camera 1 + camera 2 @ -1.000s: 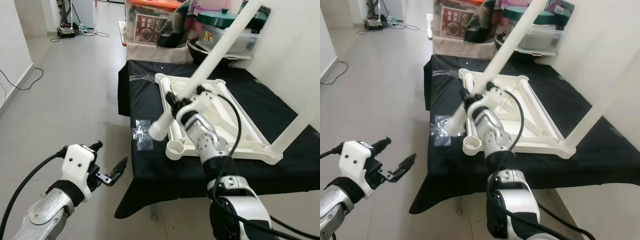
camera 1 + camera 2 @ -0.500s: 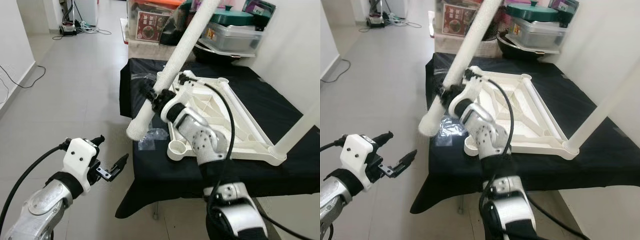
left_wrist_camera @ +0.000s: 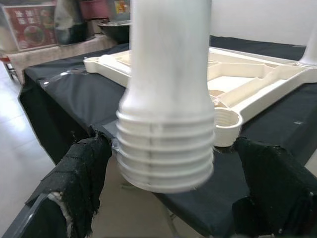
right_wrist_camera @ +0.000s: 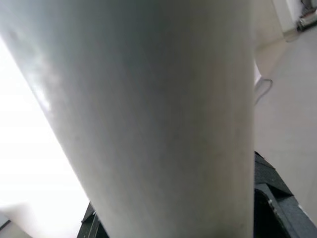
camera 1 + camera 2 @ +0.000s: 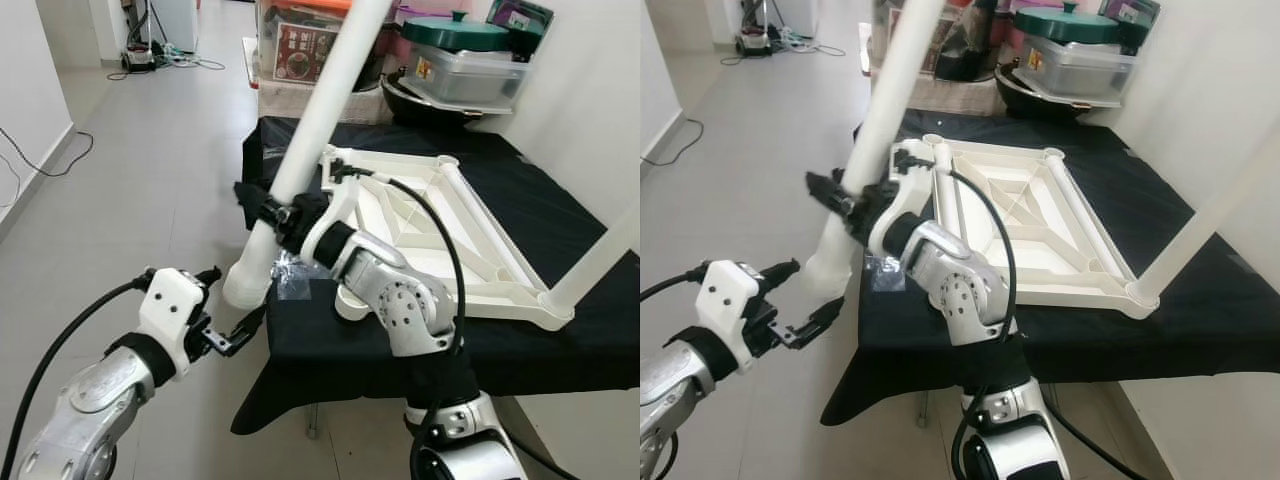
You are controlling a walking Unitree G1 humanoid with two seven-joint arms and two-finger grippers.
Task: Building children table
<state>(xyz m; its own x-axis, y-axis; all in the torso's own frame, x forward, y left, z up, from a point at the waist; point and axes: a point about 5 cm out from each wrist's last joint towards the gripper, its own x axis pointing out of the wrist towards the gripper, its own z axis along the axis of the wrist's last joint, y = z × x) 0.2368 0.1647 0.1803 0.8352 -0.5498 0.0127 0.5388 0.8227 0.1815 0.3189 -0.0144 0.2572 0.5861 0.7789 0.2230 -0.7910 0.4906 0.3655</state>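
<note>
Nearest, the left end effector (image 5: 232, 322) hangs spread open just below the threaded lower end of the white table leg (image 5: 305, 158), its pads either side of that end without touching. The right end effector (image 5: 272, 212) pinches the leg, tilted, beside the black-draped tabletop (image 5: 600, 345). Farther back the upturned white table frame (image 5: 420, 228) lies there, with storage boxes (image 5: 470, 65) behind.

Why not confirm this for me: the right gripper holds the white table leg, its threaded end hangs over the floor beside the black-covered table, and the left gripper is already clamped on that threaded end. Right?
One thing is wrong. The left gripper is not clamped: the left wrist view shows its fingers spread either side of the threaded end without touching it. The rest holds: the right gripper holds the white table leg beside the black-covered table.
</note>
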